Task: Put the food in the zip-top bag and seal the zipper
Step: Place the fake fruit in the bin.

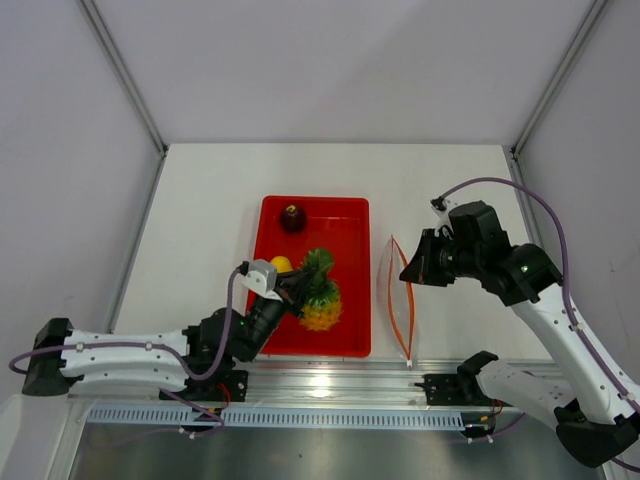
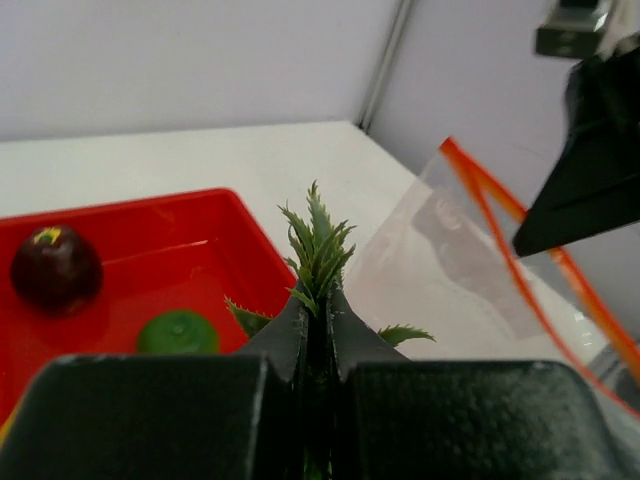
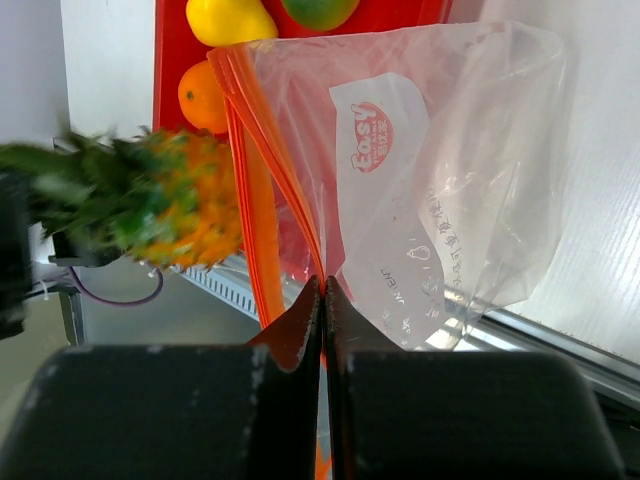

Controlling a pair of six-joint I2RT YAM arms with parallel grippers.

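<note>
our left gripper (image 2: 318,310) is clamped on the green crown of the pineapple (image 1: 322,312), a thin handle that leaves the body free, and holds it above the near right corner of the red tray (image 1: 355,215), facing the zip-top bag (image 1: 396,285). our right gripper (image 3: 322,295) is pinched together on the zipper (image 3: 258,210), which we judge holds the mouth up and gaping, just off the tray's right edge
</note>
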